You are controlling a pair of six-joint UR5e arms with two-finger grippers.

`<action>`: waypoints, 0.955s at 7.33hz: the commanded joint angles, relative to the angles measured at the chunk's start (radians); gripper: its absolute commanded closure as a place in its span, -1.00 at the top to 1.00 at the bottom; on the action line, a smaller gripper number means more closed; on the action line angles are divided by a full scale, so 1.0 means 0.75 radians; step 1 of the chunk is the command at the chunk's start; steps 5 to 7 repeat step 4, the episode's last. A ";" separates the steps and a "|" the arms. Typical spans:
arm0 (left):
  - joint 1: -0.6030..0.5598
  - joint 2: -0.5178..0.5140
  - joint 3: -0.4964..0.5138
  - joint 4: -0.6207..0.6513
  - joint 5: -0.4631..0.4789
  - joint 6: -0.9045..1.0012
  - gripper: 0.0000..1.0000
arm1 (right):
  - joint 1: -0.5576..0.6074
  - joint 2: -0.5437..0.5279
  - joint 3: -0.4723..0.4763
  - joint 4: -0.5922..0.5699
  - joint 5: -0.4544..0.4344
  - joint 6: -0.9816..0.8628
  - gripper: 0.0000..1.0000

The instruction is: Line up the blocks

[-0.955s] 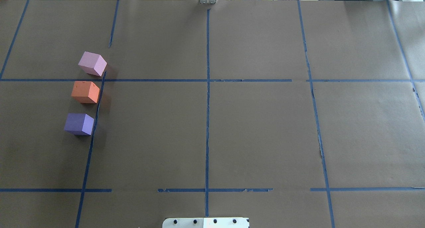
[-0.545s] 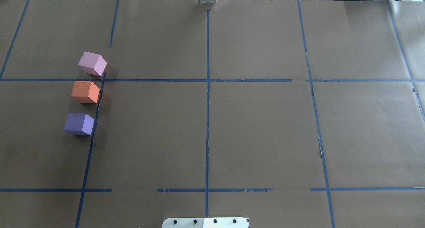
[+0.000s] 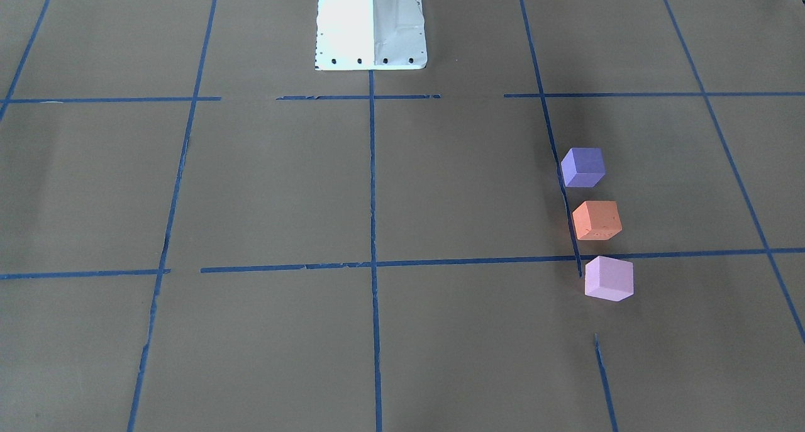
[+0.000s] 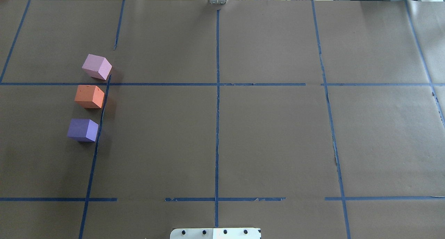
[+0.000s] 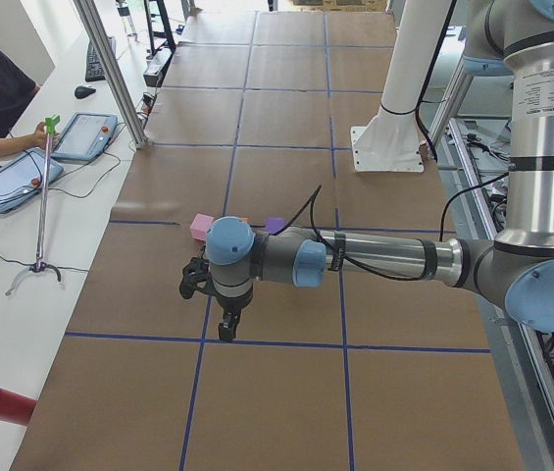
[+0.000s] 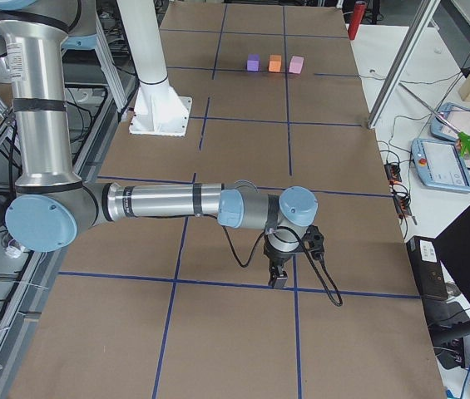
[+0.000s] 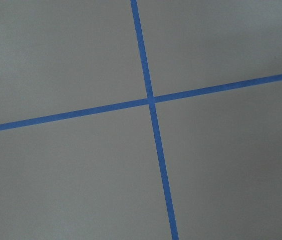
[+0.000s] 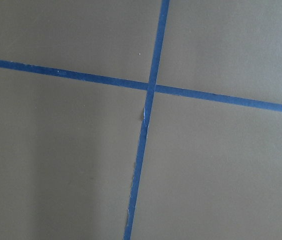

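Three blocks stand in a line with small gaps on the brown table, on the robot's left side: the pale pink block farthest from the robot, the orange block in the middle, the blue-purple block nearest. They also show in the front view: blue-purple, orange, pink. My left gripper hangs over the table, apart from the blocks, and shows only in the left side view. My right gripper shows only in the right side view, far from them. I cannot tell whether either is open or shut.
Blue tape lines form a grid on the table paper. The white robot base stands at the robot's edge. An operator's tablets and a red cylinder lie beside the table on the far side.
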 commanded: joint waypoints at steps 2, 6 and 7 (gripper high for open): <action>0.000 -0.001 -0.006 0.001 0.000 -0.001 1.00 | 0.000 0.000 0.000 0.000 0.000 0.000 1.00; 0.000 -0.001 -0.018 0.001 0.002 -0.003 1.00 | 0.000 0.000 0.000 0.000 0.000 0.000 1.00; 0.000 -0.001 -0.018 0.001 0.002 -0.003 1.00 | 0.000 0.000 0.000 0.000 0.000 0.000 1.00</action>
